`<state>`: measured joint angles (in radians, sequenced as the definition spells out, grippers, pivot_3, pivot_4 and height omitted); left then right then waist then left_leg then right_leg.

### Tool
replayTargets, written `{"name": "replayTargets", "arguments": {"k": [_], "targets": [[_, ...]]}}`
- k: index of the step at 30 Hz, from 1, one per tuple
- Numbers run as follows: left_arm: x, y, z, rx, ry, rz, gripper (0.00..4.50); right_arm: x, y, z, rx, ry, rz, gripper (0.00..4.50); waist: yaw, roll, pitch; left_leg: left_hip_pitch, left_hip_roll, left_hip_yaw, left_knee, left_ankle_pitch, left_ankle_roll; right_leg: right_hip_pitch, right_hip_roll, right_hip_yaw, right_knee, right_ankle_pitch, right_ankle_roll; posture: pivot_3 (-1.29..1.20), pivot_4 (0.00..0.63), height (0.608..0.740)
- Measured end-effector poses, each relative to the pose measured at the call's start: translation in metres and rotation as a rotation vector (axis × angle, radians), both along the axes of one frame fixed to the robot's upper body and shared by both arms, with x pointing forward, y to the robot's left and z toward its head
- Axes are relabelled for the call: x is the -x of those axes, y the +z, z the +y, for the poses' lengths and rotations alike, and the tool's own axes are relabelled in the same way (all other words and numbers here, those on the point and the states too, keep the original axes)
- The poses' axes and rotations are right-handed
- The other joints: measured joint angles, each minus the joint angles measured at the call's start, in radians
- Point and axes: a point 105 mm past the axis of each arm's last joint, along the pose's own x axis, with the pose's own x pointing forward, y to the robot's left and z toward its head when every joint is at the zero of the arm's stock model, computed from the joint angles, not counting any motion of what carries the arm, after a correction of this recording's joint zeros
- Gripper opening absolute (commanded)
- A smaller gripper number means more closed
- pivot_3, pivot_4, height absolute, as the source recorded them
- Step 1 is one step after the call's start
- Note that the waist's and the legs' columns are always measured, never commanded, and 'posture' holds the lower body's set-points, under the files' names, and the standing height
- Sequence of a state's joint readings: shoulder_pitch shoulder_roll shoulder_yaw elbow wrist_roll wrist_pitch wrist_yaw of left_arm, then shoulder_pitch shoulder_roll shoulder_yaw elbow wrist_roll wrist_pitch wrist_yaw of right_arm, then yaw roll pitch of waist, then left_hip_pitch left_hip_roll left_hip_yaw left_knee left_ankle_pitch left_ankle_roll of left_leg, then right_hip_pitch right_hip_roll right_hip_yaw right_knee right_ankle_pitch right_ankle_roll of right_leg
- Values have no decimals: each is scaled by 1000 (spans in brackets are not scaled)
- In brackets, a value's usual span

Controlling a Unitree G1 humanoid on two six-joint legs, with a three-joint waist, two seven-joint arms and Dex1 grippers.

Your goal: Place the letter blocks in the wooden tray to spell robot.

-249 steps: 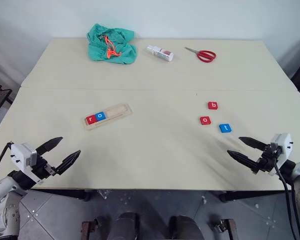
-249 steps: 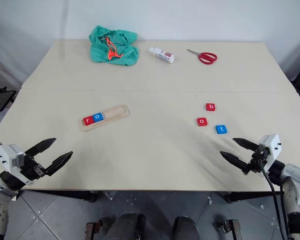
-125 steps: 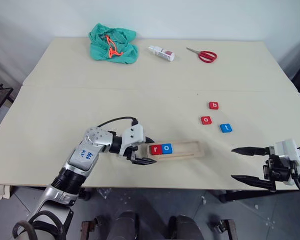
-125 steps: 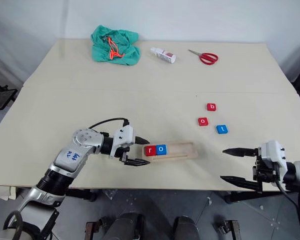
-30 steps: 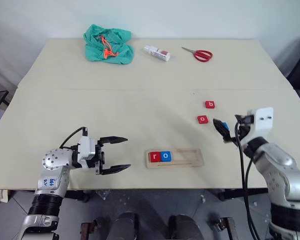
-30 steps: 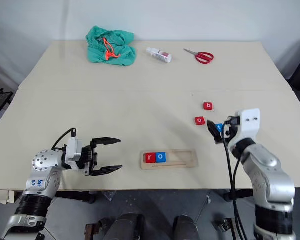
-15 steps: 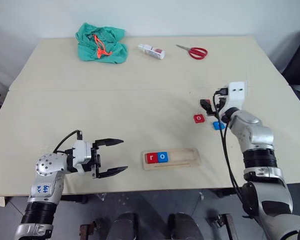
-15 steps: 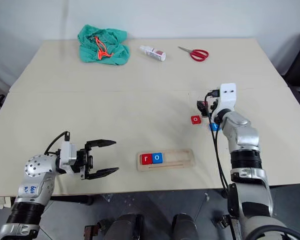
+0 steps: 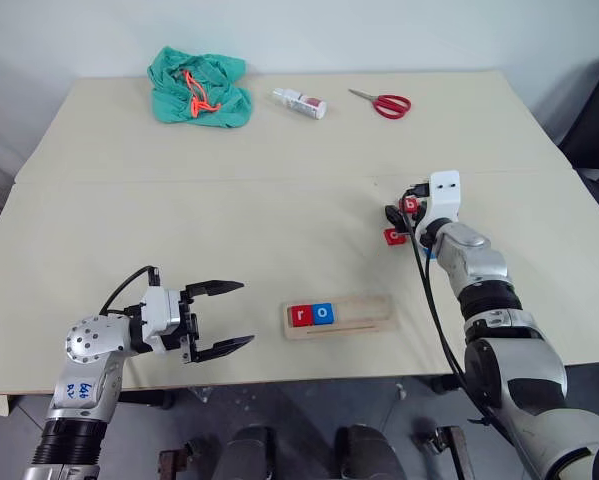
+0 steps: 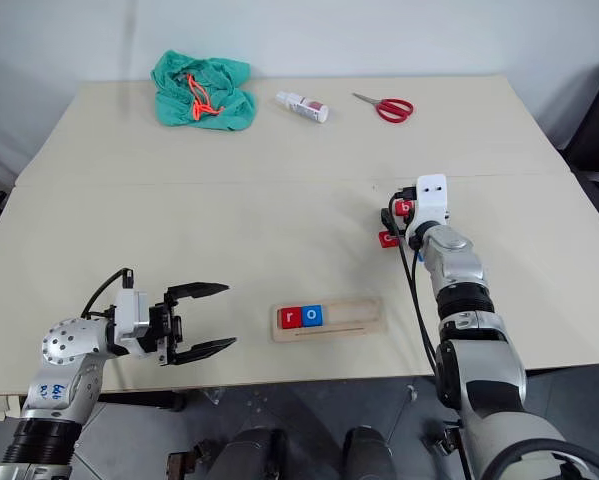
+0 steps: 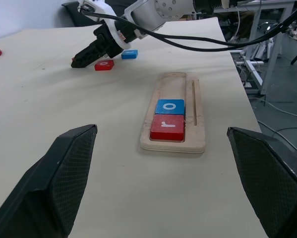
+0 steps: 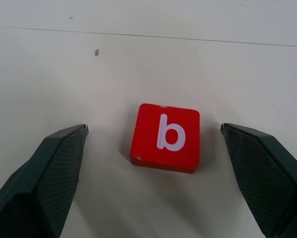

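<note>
On the pale table (image 9: 279,210), the left gripper (image 9: 223,317) hovered low near the front edge, its two black fingers spread wide apart and holding nothing, pointed toward the wooden tray (image 9: 357,313) a short way to its right. The tray lay flat near the table's front, lengthwise across the robot's view, with a red "r" block (image 9: 300,315) and a blue "o" block (image 9: 322,313) seated side by side, touching, at its left end; the rest of the tray was bare. In the left wrist view the same two tiles (image 11: 168,127) sat at the near end of the tray, beside its lengthwise groove.

Farther back, along the table's far edge, lay a crumpled green cloth (image 9: 199,88) with an orange cord, then a small white bottle (image 9: 299,101) on its side, then red-handled scissors (image 9: 382,102).

To the right of the tray and farther back, the right gripper (image 12: 158,163) reached over the loose tiles, its fingers standing wide apart on either side of the red "b" block (image 12: 166,136), which lay flat on the table, touching neither finger. Just in front of it in the head view lay a second red block (image 9: 394,236), partly hidden by the gripper; the left wrist view showed it (image 11: 104,65) beside a blue block (image 11: 129,54), both near the right arm.
</note>
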<state>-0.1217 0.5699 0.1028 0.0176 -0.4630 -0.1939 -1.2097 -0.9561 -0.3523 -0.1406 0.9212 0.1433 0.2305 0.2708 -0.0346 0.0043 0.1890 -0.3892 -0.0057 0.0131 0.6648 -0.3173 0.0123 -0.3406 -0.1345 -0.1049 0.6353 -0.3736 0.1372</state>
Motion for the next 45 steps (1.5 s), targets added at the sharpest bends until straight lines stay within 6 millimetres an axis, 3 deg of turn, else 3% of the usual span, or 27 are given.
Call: {"name": "replayTargets", "arguments": {"k": [9,15,20,27,31,36,40,45], "targets": [[-2,1,0,5,14,1,4500,-2,0,8,5,-8,-2,1463,7,0,0,0,0,-1,1,0,0,1,0,1,2,0,0,0,150,740],[-2,3,-1,0,-2,-5,4500,16,-1,7,16,46,-44,1466,6,0,0,0,0,-2,0,0,0,-1,0,1,2,0,0,0,150,740],[0,2,-1,-10,-45,3,4500,54,13,10,16,120,-94,1466,8,0,0,-1,0,-1,0,0,0,-2,0,1,2,0,0,0,150,740],[3,-7,10,-34,-84,45,4500,119,23,-3,18,106,-69,1466,18,0,0,-1,0,-1,0,0,0,-1,0,1,1,0,0,0,150,740],[-1,-12,17,-38,-94,58,4500,158,10,2,7,98,16,1466,33,0,0,-1,-1,-1,0,0,0,-1,0,1,1,0,0,0,150,740],[-4,-10,15,-23,-127,44,4500,184,-7,6,-12,38,102,1466,35,0,0,0,-1,0,1,0,0,0,0,3,1,0,0,0,150,740],[-3,-11,13,-4,-146,52,4500,197,-29,0,-20,-15,189,1466,33,0,0,0,-1,0,1,0,0,0,0,3,1,0,0,0,150,740],[-2,-11,13,-5,-161,55,4500,202,-35,-10,-12,-63,209,1466,33,0,0,0,-1,1,1,0,0,0,0,3,1,0,0,0,150,740]]}}
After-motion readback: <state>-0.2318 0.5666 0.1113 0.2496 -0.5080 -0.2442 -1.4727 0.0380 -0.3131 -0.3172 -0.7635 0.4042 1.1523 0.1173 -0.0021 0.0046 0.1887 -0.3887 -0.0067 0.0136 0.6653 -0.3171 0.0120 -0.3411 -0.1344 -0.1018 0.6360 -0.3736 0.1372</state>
